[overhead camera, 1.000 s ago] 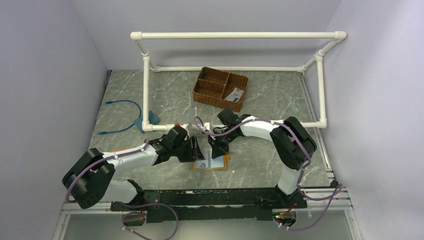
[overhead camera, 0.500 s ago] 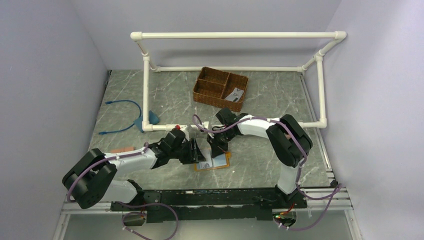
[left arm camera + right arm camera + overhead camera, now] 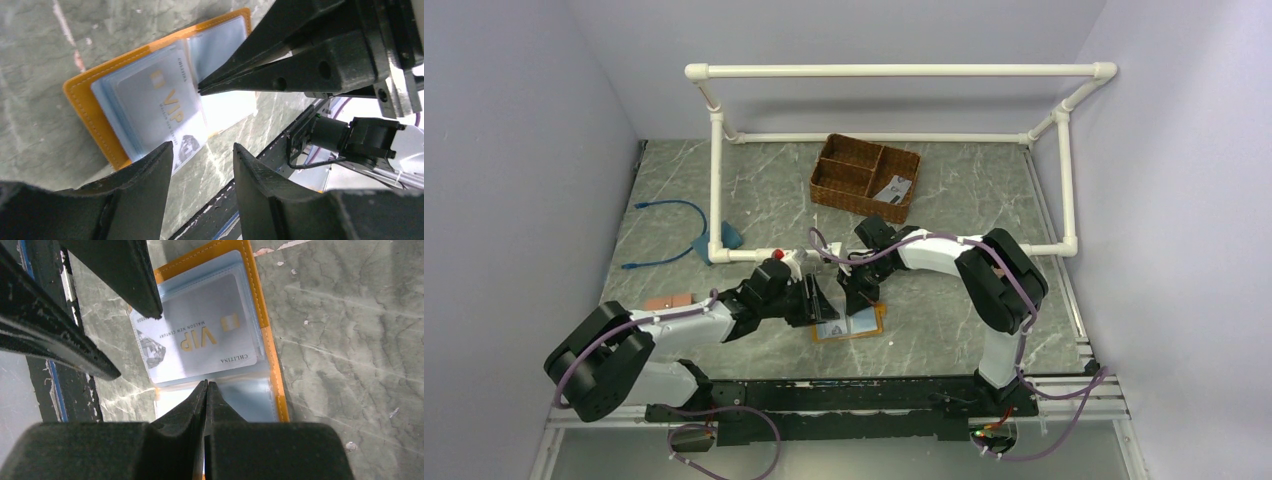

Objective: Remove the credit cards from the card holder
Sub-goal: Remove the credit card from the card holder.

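Note:
The mustard-orange card holder (image 3: pixel 879 322) lies open on the table between both grippers, pale blue-grey slots up. A grey-white VIP credit card (image 3: pixel 829 329) sticks partly out of its left slot toward the near edge. It shows clearly in the left wrist view (image 3: pixel 160 105) and the right wrist view (image 3: pixel 197 337). My left gripper (image 3: pixel 202 147) is open, its fingers just above the card's protruding end. My right gripper (image 3: pixel 206 383) is shut, its tips on the card holder's clear slot (image 3: pixel 250 395) beside the card. The orange border shows in both wrist views (image 3: pixel 82 100) (image 3: pixel 265 340).
A wicker basket (image 3: pixel 865 177) stands at the back with a card (image 3: pixel 892 187) in its right compartment. A white pipe frame (image 3: pixel 894 71) surrounds the back area. A blue cable (image 3: pixel 669 230) and a pinkish wallet (image 3: pixel 669 300) lie at the left.
My left gripper has moved a little left and toward the near edge. My right gripper has shifted slightly left onto the card holder. The card holder has shifted slightly right and turned a little.

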{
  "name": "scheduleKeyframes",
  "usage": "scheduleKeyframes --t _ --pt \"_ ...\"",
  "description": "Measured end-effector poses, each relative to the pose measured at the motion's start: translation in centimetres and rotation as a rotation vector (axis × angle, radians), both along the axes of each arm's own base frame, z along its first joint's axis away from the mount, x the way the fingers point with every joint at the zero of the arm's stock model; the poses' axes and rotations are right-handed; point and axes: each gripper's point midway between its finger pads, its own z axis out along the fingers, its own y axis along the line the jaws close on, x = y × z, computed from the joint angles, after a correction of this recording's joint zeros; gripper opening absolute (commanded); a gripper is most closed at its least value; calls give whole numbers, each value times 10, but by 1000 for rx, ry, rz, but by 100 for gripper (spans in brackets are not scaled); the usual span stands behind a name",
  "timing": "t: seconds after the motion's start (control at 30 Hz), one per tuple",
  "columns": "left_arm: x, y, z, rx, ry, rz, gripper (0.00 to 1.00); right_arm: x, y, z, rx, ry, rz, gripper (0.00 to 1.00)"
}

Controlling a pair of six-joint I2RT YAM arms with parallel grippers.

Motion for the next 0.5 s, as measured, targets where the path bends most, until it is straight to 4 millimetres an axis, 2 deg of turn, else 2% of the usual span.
scheduleKeyframes --t 0.17,0.5 --pt "-1 16 -2 72 4 48 56 0 0 -1 -4 5 -3 3" --pt "-4 18 -17 108 46 43 58 1 1 -1 -8 15 -11 3"
